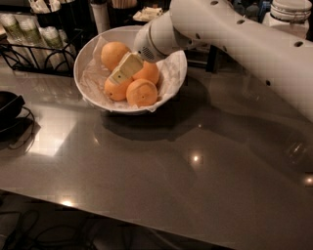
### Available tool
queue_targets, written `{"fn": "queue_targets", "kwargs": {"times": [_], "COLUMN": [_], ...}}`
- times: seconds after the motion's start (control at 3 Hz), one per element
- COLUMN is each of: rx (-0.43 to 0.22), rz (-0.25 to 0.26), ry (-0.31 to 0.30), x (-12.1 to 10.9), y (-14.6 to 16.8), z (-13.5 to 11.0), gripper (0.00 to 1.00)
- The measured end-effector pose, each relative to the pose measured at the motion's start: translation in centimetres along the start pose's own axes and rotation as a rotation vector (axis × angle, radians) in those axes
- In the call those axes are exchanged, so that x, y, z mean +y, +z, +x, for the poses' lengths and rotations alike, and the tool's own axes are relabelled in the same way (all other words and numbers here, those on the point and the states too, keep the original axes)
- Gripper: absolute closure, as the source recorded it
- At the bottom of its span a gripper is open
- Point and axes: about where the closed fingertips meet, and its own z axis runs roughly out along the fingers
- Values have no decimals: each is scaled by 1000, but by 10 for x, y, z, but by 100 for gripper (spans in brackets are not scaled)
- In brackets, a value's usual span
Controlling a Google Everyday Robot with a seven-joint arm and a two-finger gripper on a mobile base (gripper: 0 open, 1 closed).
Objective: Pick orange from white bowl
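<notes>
The white bowl (88, 90), lined with crinkled white paper, stands at the back left of the grey table and holds several yellow-orange oranges. One orange (116, 53) lies at the bowl's back left, one (150, 73) at the right, one (142, 93) in front and one (113, 90) at the front left. My gripper (123, 71), cream-coloured on the end of the white arm, reaches down from the upper right into the bowl. It lies in the middle of the pile, against the oranges, partly covering the right and front-left ones.
A dark black dish (7, 105) with a cable sits at the table's left edge. A wire rack (29, 49) with bottles stands to the left of the bowl, and cups and a jar (291, 12) stand along the back. The table's front edge (122, 222) runs across the bottom.
</notes>
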Motion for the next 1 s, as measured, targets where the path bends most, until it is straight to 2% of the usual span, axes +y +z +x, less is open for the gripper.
{"fn": "queue_targets", "kwargs": {"times": [1.0], "rx": [-33], "rz": [30], "ry": [7], "x": [9], "y": [5], "z": [-18], "gripper": [0]}}
